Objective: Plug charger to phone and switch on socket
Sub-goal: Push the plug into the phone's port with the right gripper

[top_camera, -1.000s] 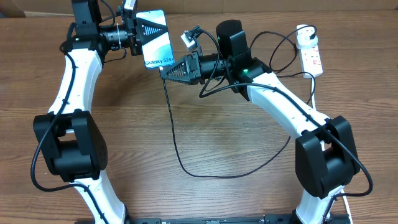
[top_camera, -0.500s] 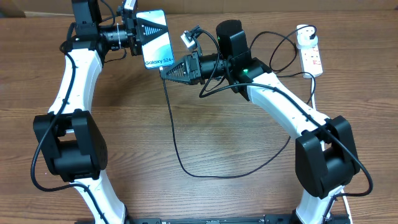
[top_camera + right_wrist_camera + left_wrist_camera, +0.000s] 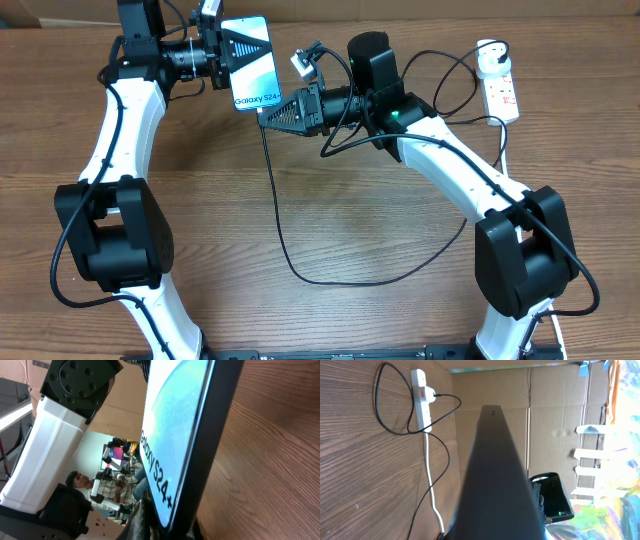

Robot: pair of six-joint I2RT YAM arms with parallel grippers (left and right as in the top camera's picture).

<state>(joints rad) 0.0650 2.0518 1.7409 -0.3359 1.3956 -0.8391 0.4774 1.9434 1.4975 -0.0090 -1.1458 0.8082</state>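
The left gripper (image 3: 228, 48) is clamping the phone (image 3: 256, 72) near its top end, jaws closed on it, and seems to be holding it up off the table (image 3: 360, 210) at the far left; the screen is facing the overhead camera and glowing teal-blue, with the dark lettering lying along the edge nearest the right gripper (image 3: 266, 115); that gripper is pinched tight on the tip of the charger (image 3: 278, 215) and is pressing right up against the phone's bottom edge, though the pictures are not showing whether the connector is seated in the port; in the right wrist view the lit screen is filling the middle, tilted, with wood grain showing to its right and the white left arm (image 3: 55, 455) rising behind it; in the left wrist view the phone is appearing edge-on as a dark slab down the centre; from the right gripper the black cable is dropping toward the near side, curving across the middle of the table and climbing back up the right side to the round white adapter (image 3: 489, 62); the adapter is sitting in the far end of the socket (image 3: 504, 95), which is lying at the far right, well apart from the phone; a red switch (image 3: 421, 394) is showing on it, its position too small to read; its white cord (image 3: 431, 485) is trailing toward the near edge.
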